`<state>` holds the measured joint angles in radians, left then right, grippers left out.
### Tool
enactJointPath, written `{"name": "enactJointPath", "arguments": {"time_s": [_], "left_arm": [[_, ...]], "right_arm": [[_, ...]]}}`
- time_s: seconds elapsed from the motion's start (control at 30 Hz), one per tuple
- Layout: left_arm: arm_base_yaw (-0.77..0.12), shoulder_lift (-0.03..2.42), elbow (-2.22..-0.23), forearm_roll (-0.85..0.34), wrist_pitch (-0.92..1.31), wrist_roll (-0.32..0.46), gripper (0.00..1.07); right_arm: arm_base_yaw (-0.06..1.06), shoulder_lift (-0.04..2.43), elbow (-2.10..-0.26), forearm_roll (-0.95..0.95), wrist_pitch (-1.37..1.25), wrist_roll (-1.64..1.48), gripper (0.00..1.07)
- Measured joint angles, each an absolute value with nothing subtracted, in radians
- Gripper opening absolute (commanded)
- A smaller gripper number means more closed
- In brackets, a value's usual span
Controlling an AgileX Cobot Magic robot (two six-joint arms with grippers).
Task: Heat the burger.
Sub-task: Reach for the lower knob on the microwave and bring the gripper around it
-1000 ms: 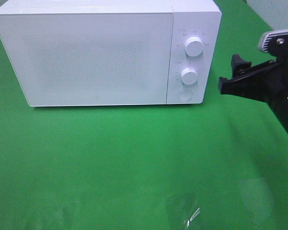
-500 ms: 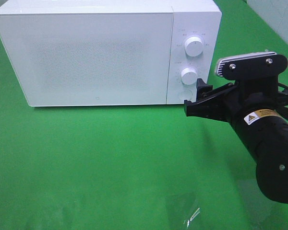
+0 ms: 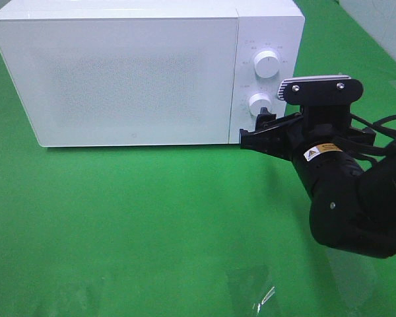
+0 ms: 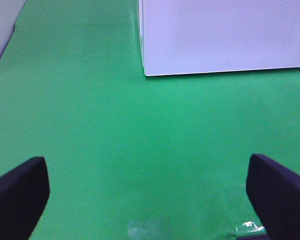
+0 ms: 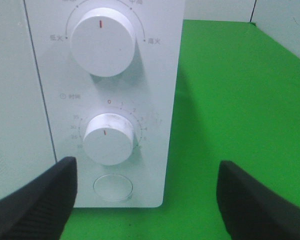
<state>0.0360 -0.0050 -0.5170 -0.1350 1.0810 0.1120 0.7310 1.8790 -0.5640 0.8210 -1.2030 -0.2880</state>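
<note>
- Only the right wrist view shows the microwave's (image 3: 132, 79) control panel close up. The upper dial (image 5: 103, 41) and the lower dial (image 5: 109, 138) each carry a red mark, and a round button (image 5: 112, 186) sits under them.
- In the high view that button is hidden behind the right gripper (image 3: 254, 130).
- Only the left wrist view shows the left gripper (image 4: 147, 192). Its fingers (image 4: 20, 195) are spread to the frame's edges, with nothing between them but cloth. A lower corner of the microwave lies ahead of it.
- The right arm (image 3: 350, 205) reaches in from the right, roughly level. Its gripper points at the lower panel, just in front of the lower dial and button. We cannot tell whether it touches them.
- The right gripper's jaws stand wide apart and grasp nothing.
- No view shows the burger. The microwave door is shut, so we cannot tell where it is.
- A green cloth (image 3: 152, 211) covers the surface, and a pale wall (image 3: 383, 20) shows at the far right corner.
</note>
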Motion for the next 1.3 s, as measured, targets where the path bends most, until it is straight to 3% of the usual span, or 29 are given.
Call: {"name": "enactJointPath", "arguments": {"time_s": [0.77, 1.3], "left_arm": [[0.036, -0.005, -0.517, -0.135, 1.081, 0.112, 1.0], [0.036, -0.005, -0.517, -0.135, 1.081, 0.112, 1.0]], "right_arm": [[0.723, 2.017, -0.714, 0.769, -1.207, -0.284, 0.74], [0.654, 2.089, -0.814, 0.694, -1.205, -0.284, 0.74]]}}
